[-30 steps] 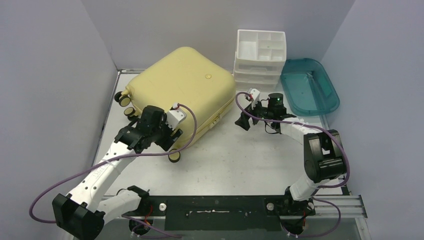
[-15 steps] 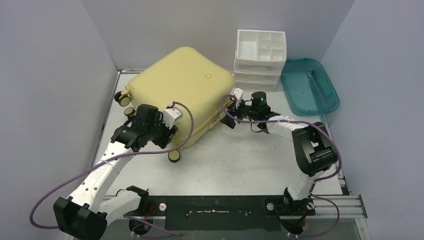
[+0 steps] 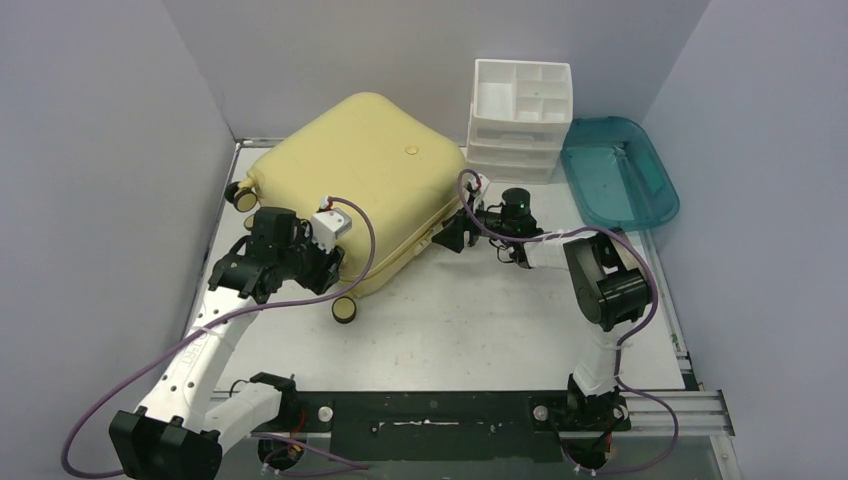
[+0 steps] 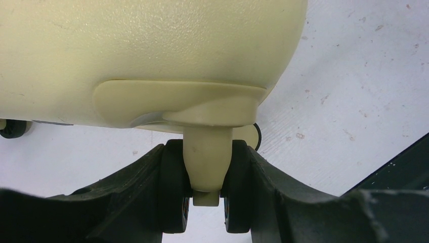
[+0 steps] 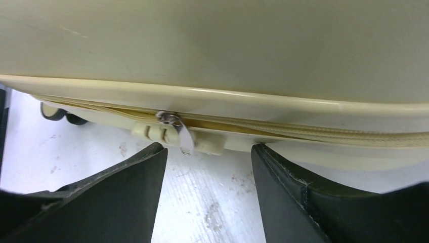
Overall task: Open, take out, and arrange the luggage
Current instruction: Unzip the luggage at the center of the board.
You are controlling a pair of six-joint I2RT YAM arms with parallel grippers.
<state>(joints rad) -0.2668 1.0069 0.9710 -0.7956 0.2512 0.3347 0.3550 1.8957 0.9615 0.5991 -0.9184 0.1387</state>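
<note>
— At the back left of the pale counter [image 3: 480, 320], what lies there?
— The luggage [image 3: 360, 170], a large pale-yellow hard-shell suitcase with rounded corners. It lies flat and closed, and the zip along its seam is shut where the right wrist view shows it.
— And the left end effector [image 4: 205, 202]?
— Clamped on a caster [image 4: 205, 157] on the suitcase's wheeled left side. Its black fingers [image 4: 273, 192] press the twin black wheels from both sides, with the yellow stem between them.
— The right end effector [image 5: 208, 152]?
— Apart, at the suitcase's near right edge, with one finger on each side of the small silver zip pull [image 5: 174, 129]. It touches neither the pull nor the shell.
— Anything else?
— A white plastic drawer organizer [image 3: 520, 110] stands just beside the suitcase's far right corner, and a teal plastic tray [image 3: 620, 175] sits to the right of that.
</note>
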